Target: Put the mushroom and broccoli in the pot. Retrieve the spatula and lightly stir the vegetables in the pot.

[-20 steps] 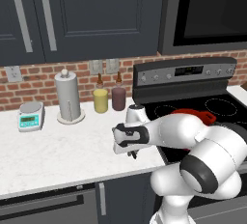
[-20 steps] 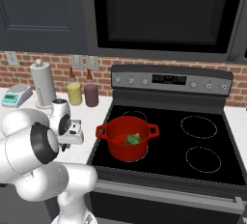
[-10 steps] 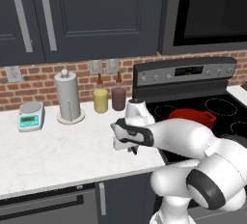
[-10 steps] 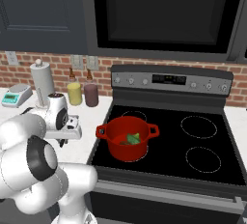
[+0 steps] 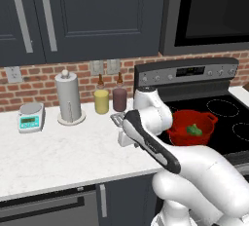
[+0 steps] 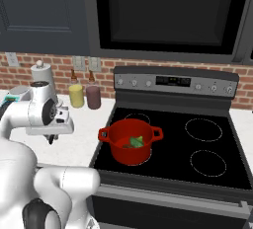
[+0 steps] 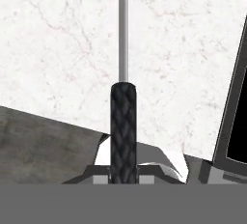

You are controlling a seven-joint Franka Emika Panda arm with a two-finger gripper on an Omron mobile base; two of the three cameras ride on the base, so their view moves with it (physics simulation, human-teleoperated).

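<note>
Hand view, pincer clamped on spatula, above counter

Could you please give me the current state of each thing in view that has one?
hand: shut on the spatula's black handle.
spatula: held over the white counter.
pot: lidless, on the stove, vegetables inside.
broccoli: in the pot.

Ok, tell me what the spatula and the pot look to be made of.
Spatula: a black handle with a diamond-patterned texture, probably rubber or plastic, and a smooth grey shank that looks like brushed metal. It sits in the shut claw.
Pot: a uniform glossy red surface, likely enamelled metal, though the render leaves that open.
</note>
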